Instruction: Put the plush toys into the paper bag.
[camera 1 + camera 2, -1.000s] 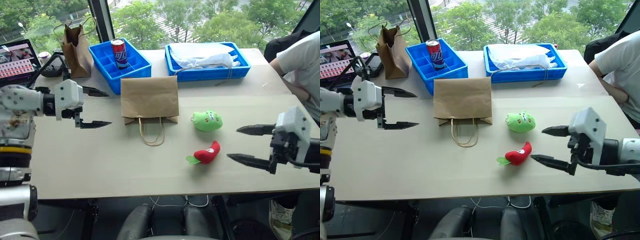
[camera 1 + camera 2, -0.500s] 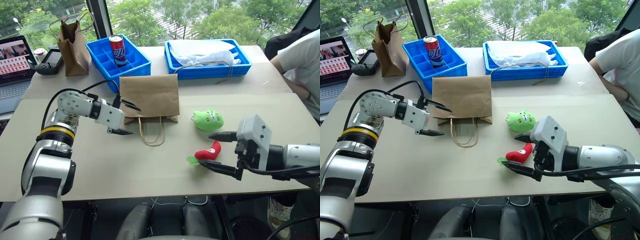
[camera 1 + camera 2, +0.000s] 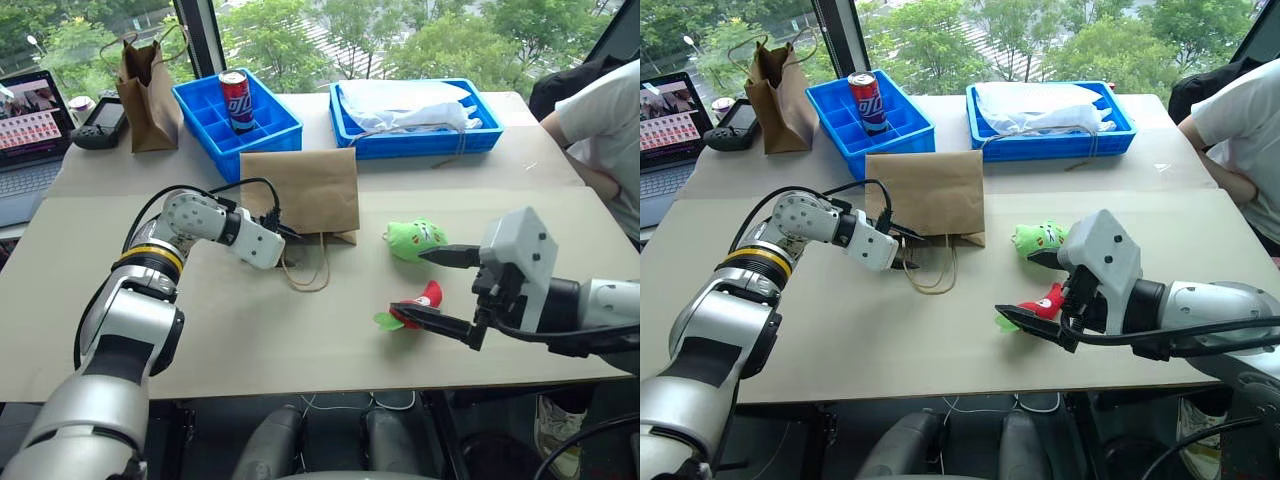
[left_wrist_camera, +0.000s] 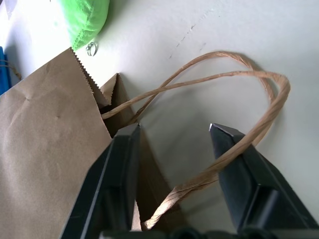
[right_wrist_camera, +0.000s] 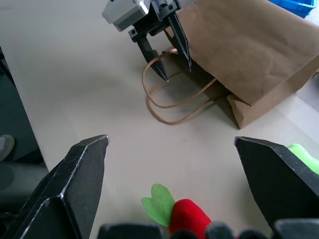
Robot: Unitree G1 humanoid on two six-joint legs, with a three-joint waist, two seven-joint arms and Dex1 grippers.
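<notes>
The paper bag point(image 3: 300, 196) lies flat on the table point(image 3: 250, 330), its twine handles point(image 4: 239, 114) toward the robot; the left gripper point(image 5: 172, 62) sits at the bag's mouth, jaws parted, one finger by the paper edge, the other at the handles; right of the bag lie the green plush point(image 3: 415, 240) and the red chili plush point(image 3: 415, 305); the right gripper point(image 3: 435, 288) hangs wide open around the chili, gripping nothing.

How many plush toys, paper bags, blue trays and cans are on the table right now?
Plush toys: 2, green plush and red chili plush
Paper bags: 2, wide flat bag and narrow dark bag
Blue trays: 2, divided tray and right tray
Cans: 1, red can
Total: 7
</notes>
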